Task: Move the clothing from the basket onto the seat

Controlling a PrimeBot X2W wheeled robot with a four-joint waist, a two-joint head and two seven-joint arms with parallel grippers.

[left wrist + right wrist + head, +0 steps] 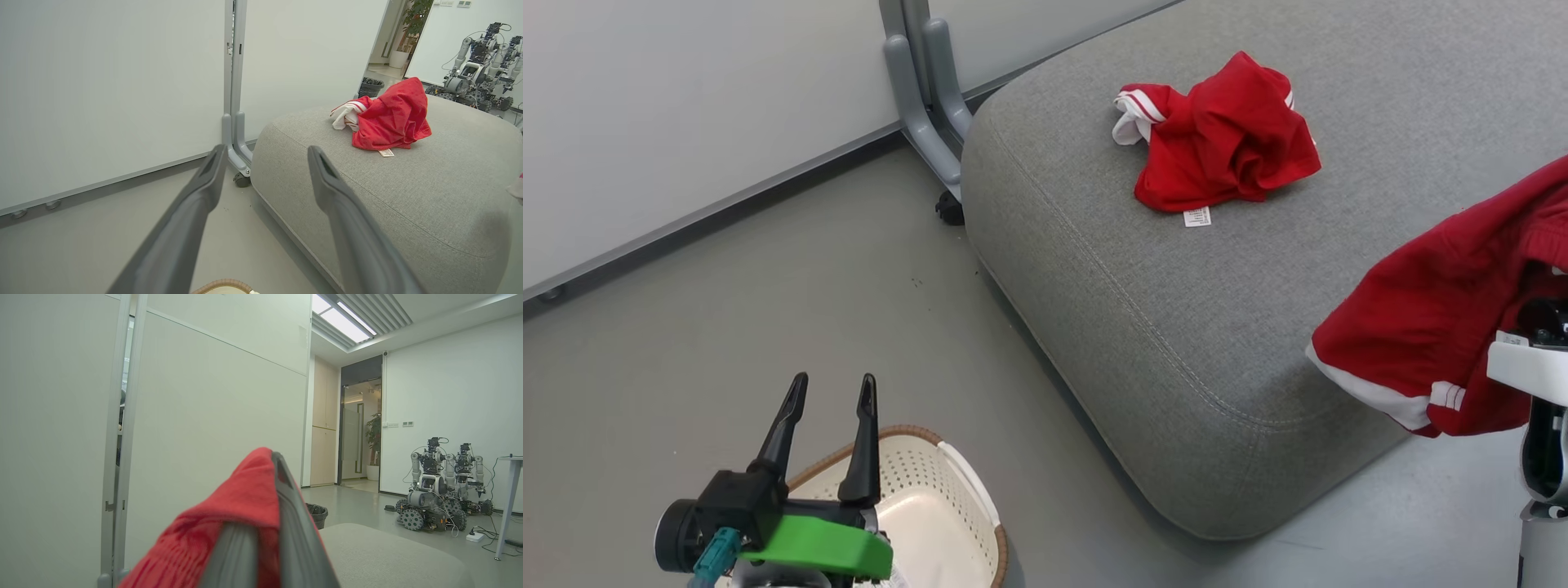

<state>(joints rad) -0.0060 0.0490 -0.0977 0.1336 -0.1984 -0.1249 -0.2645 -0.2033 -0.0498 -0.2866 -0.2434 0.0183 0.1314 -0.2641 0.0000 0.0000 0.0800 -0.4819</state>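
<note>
Seat [1176, 343]: we see plain grey woven fabric.
First garment [1225, 139]: bright red, white striped trim, white tag.
Second garment [1429, 327]: we see red with white stripes.
Basket [923, 478]: cream-white, dotted holes, brown rim.

Left gripper [835, 380]: two long, tapered dark fingers [783, 425]; black housing [737, 500]; bright green plate [821, 551]; teal connector [716, 555]. Right arm: white casing [1525, 371], black joint [1543, 453], pale grey forearm [1543, 549].
</note>
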